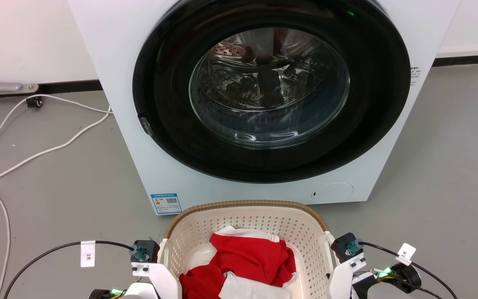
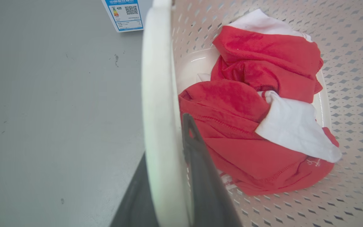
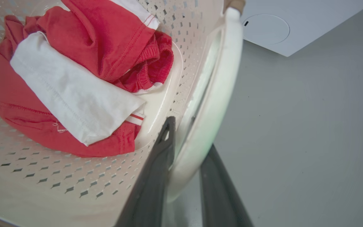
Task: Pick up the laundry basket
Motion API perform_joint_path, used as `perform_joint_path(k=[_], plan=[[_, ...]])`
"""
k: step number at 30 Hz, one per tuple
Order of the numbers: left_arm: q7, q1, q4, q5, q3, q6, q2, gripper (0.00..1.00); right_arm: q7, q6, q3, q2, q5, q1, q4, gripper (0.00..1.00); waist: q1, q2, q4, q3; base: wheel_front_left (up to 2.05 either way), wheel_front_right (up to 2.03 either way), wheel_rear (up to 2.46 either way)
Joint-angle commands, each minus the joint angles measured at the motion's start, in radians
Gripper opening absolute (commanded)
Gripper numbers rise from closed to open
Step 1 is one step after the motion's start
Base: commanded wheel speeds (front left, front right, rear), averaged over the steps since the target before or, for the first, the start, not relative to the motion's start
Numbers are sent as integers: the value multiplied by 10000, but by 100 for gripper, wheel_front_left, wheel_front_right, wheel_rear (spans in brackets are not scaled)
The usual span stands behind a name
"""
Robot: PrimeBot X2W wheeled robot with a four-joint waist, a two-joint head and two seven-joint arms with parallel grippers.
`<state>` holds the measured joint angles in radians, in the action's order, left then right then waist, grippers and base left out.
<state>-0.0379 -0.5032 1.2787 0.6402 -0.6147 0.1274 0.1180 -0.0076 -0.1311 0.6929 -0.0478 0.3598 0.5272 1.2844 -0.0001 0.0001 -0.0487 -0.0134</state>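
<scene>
- Grey floor lies under it all. One white washing machine with one round dark door stands beyond the fingertips, and one white cable loops off to the left.
- One laundry basket sits on the near side of the machine, held between the two grippers. It is cream and perforated, with a brown rim.
- Inside it lie one red garment and one white cloth. I cannot tell whether they are joined.
- The basket has two white handles, one for each gripper.
- The left gripper is closed across the left handle. One dark finger is inside the basket, against the handle, and the other is outside, on the floor side.
- The right gripper clamps the right handle the same way, with the inner finger beside the clothes and the outer finger over the floor.
- The head view gives the whole door and the two black cables that run to the arms.
- The wrist views give the finger contact and the stitching on the clothes.
- The left wrist view takes in one blue-edged label, and the right wrist view one round cap on the machine's front.
</scene>
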Motion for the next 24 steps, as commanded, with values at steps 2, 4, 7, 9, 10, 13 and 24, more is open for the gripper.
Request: perform_joint_path(k=[2, 4, 7, 9, 10, 13, 24], plan=[[-4, 75, -46, 68, -108, 43, -28, 0, 22, 7, 119, -45, 39, -79, 0, 0, 1, -1, -7, -62, 0, 0, 0], [12, 113, -41, 134, -159, 43, -22, 0, 36, 7, 189, -48, 80, -93, 5, 0, 1, -1, -19, -99, 0, 0, 0], [10, 110, -35, 223, -236, 43, 2, 0, 49, 7, 283, -52, 173, -105, 9, 0, 1, -1, -22, -126, 0, 0, 0], [-21, 113, -31, 296, -289, 43, 9, 0, 41, 7, 345, -66, 240, -110, 15, 0, 1, -1, -16, -140, 0, 0, 0], [-27, 115, -30, 313, -314, 43, 11, 0, 49, 7, 382, -74, 273, -111, 16, 0, 1, -1, -13, -145, 0, 0, 0], [-50, 129, -20, 395, -386, 43, 21, 0, 75, 7, 471, -100, 359, -111, 24, 0, 1, -1, -6, -153, 0, 0, 0], [-129, 81, -1, 704, -636, 43, 75, 0, 100, 7, 776, -152, 648, -5, 39, 0, 1, -1, -12, -99, 0, 0, 0]])
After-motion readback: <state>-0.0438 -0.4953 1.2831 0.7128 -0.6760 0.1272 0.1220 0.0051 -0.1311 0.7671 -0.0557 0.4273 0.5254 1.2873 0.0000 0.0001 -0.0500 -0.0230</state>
